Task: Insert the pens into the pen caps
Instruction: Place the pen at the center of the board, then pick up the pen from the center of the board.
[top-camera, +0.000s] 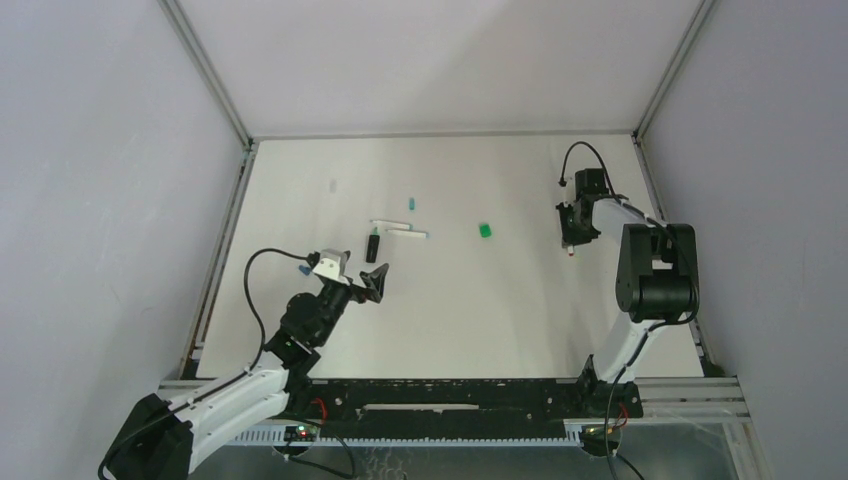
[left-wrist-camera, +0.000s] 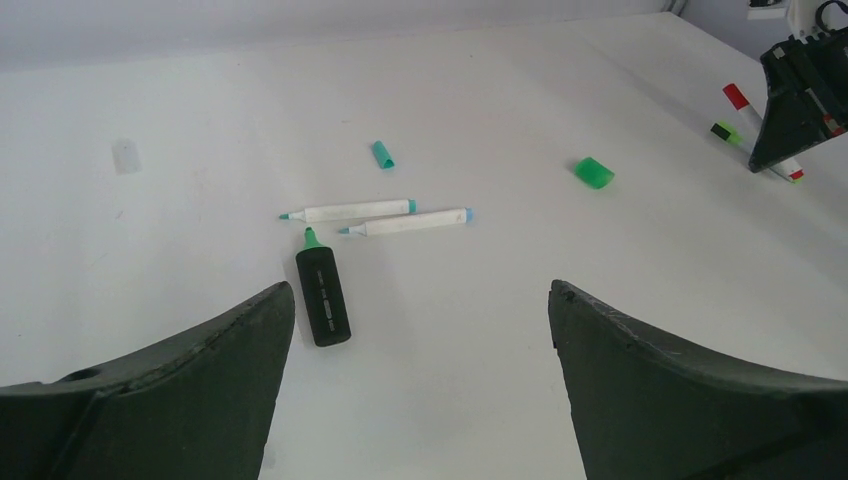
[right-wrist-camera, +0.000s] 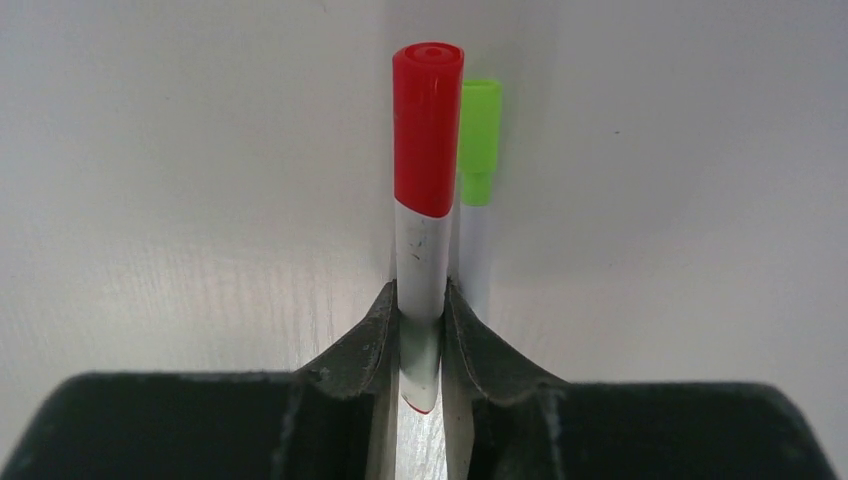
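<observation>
Top view first: the left gripper (top-camera: 375, 281) hovers well above the white table (top-camera: 480, 320), just short of the black marker (top-camera: 372, 246). The marker's long axis runs away from the arms. Just beyond it, two white pens (top-camera: 410, 233) lie side by side, nearly crosswise. A teal cap (top-camera: 411, 203) sits farther back, and a chunky bright green cap (top-camera: 485, 231) lies off to the right. The right gripper (top-camera: 570, 236) points down at the far right.

Over to the left wrist: its dark matte fingers are spread wide, with the black marker in view between them. The marker's green tip points away from the camera. Both slim white barrels aim their tips left.

Now the right wrist: the fingers are pinched on a red-capped pen (right-wrist-camera: 425, 200) with a smooth white barrel. Its glossy red cap points straight ahead. Just beside it, a lime-capped pen (right-wrist-camera: 479, 140) lies parallel.
</observation>
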